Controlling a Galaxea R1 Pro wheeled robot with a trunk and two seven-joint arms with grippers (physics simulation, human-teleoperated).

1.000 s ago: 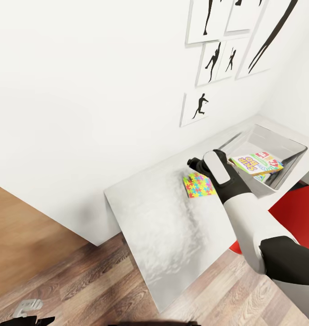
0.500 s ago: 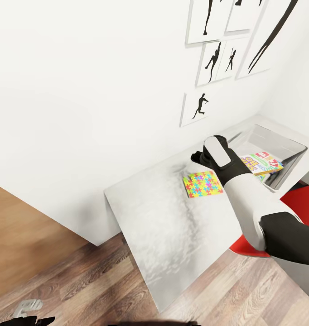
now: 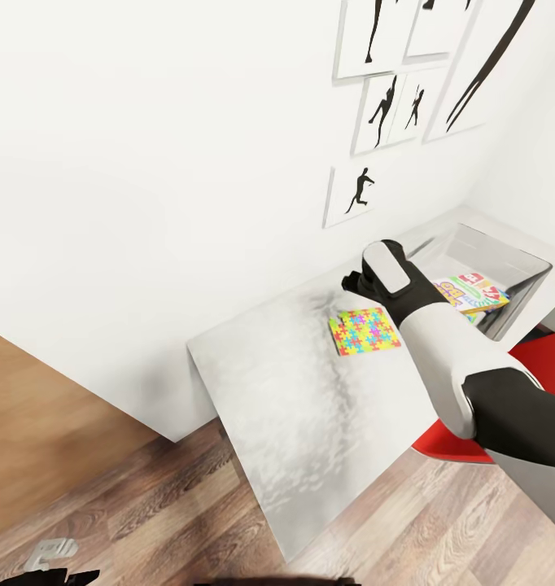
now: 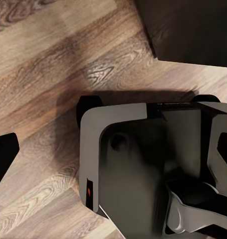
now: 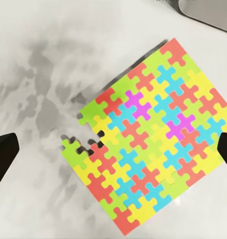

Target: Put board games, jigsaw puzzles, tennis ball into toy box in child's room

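Observation:
A jigsaw puzzle, a flat square of multicolour interlocking pieces, lies on the pale grey table. My right gripper hovers just above it, open, its black fingertips wide apart on either side of the puzzle with nothing between them. To the right stands the light grey toy box, with a "Skip-Bo" board game lying inside. My left gripper hangs low over the wood floor, one fingertip set wide, holding nothing.
A red chair stands beside the table, under my right arm. Black silhouette pictures hang on the white wall behind the table. In the left wrist view, my own dark base sits on the plank floor.
My right hand has lifted slightly and drawn back toward the wall, uncovering more of the jigsaw puzzle, which stays flat on the table. The left arm has barely moved.

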